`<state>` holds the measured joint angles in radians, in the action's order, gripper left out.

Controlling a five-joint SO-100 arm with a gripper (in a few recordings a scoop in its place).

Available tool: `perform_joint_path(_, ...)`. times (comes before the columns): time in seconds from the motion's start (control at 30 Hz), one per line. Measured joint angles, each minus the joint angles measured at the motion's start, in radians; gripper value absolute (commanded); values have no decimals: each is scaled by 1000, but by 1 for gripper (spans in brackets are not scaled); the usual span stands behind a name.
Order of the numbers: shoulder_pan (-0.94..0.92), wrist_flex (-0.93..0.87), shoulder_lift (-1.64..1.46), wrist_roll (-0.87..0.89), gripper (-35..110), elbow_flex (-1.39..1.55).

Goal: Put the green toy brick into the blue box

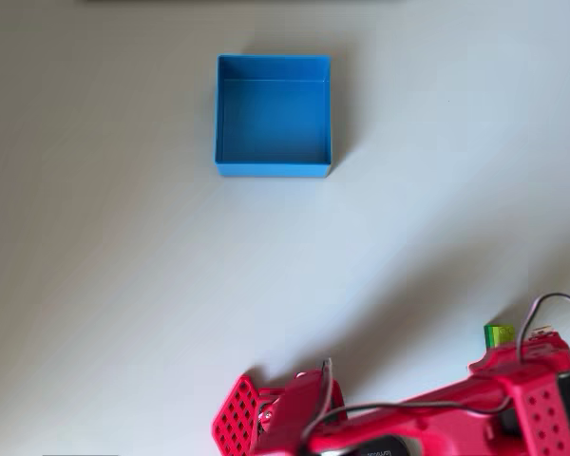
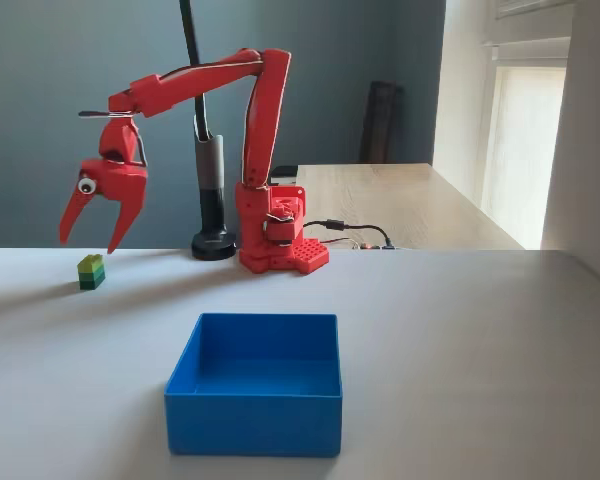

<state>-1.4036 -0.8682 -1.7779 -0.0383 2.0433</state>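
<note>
Right now we see the red arm's hand (image 2: 87, 238) hanging spread above the desk (image 2: 460, 340), fingers pointing down and holding nothing. Just below it sits the green brick (image 2: 91, 272) (lime on top, darker underneath). Well apart, nearer the camera, stands the blue box (image 2: 254, 425).

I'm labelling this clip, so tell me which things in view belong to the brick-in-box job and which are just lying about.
Belong to the job:
- green toy brick, on the table, under the open gripper
- blue box, nothing in it

Just lying about:
- black stand behind the arm's base
- wooden desk farther back
</note>
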Motion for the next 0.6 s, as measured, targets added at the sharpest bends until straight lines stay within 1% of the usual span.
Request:
perform_joint_path(0.23,0,8,140,9,24,-28)
perform_joint_path(0.43,5,61,170,9,21,-17)
perform_joint_path(0.5,6,78,170,9,18,-11)
perform_joint_path(0.6,25,97,170,15,6,0)
